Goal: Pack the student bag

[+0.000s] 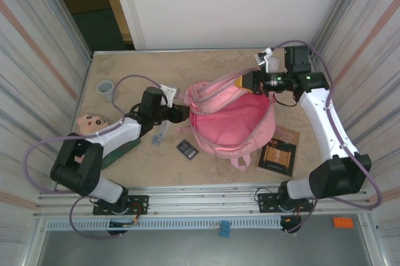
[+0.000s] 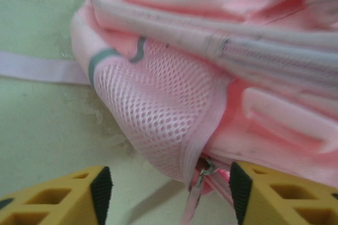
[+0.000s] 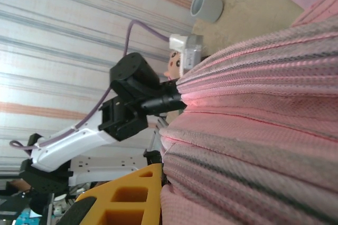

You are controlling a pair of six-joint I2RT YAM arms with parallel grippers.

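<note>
at the bottom edge of the left wrist view, left gripper (image 2: 169,185) with jaws apart and nothing held: blocky yellow fingers (image 2: 63,198) with hollow cells and flat black pads. between them, a small metal zipper pull (image 2: 203,172) at the lower corner of the student bag (image 2: 174,93). above that, a bulging pocket of pink open mesh (image 2: 153,114), ribbed pale zipper bands, and a flat pink strap (image 2: 37,67) lying across the speckled beige table (image 2: 47,130).

upper right of centre in the top view, right gripper (image 1: 250,80) pinched shut on the bag's raised rim — soft pink fabric slumped at frame centre, mouth gaping. toward the left edge, a grey cylindrical cup (image 1: 105,88) and a round-faced doll (image 1: 92,122). below the bag, a small dark slab (image 1: 187,148) and a dark square book (image 1: 278,155).
</note>
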